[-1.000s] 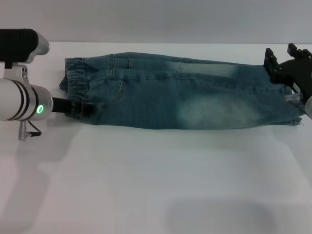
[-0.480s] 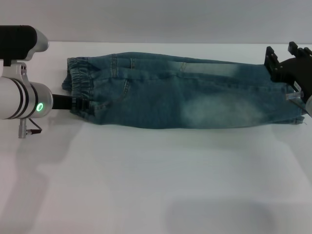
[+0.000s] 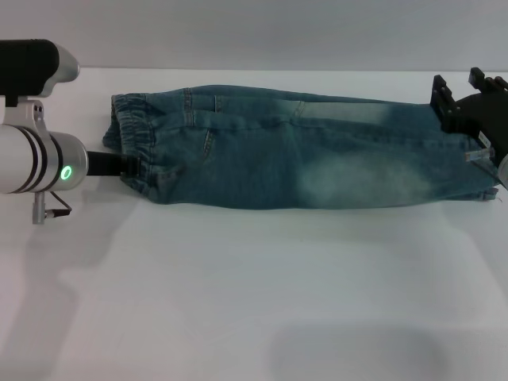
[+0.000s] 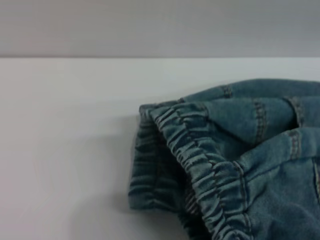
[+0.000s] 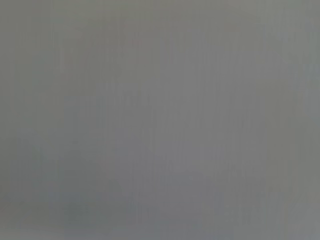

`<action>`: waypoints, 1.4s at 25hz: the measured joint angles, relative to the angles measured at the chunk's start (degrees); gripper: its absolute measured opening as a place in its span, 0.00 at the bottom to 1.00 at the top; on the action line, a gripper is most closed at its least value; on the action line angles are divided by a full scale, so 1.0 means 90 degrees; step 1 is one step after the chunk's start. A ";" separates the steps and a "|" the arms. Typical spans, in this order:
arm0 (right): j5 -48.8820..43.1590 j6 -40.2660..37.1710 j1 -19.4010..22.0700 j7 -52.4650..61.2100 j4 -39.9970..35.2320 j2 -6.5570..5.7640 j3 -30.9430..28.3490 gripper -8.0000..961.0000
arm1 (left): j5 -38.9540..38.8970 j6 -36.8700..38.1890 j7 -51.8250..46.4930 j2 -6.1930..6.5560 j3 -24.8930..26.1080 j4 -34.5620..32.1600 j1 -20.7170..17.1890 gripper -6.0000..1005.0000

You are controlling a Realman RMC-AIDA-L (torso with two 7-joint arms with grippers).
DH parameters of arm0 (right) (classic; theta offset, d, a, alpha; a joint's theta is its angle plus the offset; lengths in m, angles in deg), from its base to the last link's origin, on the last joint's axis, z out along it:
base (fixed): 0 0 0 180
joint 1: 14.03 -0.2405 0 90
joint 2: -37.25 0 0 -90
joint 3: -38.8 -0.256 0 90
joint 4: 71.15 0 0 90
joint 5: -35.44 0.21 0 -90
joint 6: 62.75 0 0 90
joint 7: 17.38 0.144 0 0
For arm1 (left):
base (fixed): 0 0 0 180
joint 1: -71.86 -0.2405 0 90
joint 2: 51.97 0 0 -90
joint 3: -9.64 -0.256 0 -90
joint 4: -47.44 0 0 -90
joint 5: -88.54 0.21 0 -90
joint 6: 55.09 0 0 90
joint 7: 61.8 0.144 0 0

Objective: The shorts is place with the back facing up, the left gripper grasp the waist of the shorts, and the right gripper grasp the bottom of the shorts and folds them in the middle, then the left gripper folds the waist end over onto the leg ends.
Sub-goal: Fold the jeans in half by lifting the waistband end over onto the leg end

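Faded blue denim shorts (image 3: pixel 294 151): folded lengthwise, lying across the far half of the white table (image 3: pixel 238 302); near half open. Ruffled elastic waist (image 3: pixel 131 147) at left, pinched by the black left pincer (image 3: pixel 127 167). Black right pincer (image 3: pixel 468 107) spread apart above the leg hems (image 3: pixel 480 171).
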 joint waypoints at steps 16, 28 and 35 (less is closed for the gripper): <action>0.0000 -0.0510 -0.0313 0.0000 0.0457 0.0005 0.0029 0.50 | -0.0091 -0.0213 -0.0008 0.0001 -0.0157 0.1689 -0.0563 0.06; 0.0069 -0.0740 -0.1298 0.0563 0.1429 0.0011 0.0523 0.50 | -0.0100 -0.0461 -0.0046 0.0012 -0.0313 0.3053 -0.0783 0.06; 0.0069 -0.0852 -0.1839 0.1327 0.2047 0.0020 0.0960 0.50 | -0.0100 -0.0532 -0.0029 0.0013 -0.0313 0.3711 -0.0874 0.06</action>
